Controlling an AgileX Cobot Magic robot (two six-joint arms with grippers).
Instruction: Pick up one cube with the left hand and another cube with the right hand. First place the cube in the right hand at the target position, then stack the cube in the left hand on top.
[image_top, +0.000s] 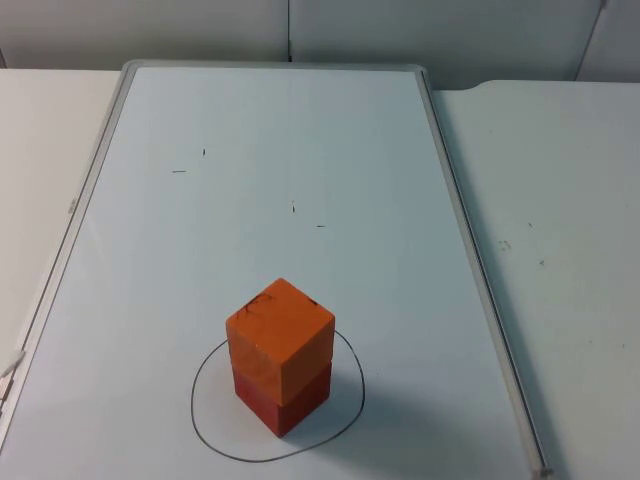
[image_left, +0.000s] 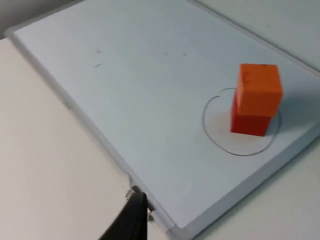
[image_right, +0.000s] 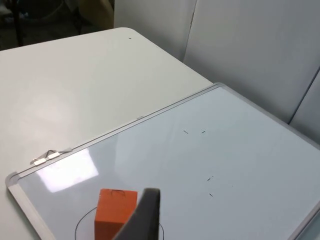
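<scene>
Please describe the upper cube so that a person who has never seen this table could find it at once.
A whiteboard lies flat on the white table. Near its front edge a hand-drawn circle encloses a stack of two cubes. The upper cube is the lighter orange one with faint pen marks on top; the red cube beneath it is darker.

Glossy whiteboard, matt orange cube
</scene>
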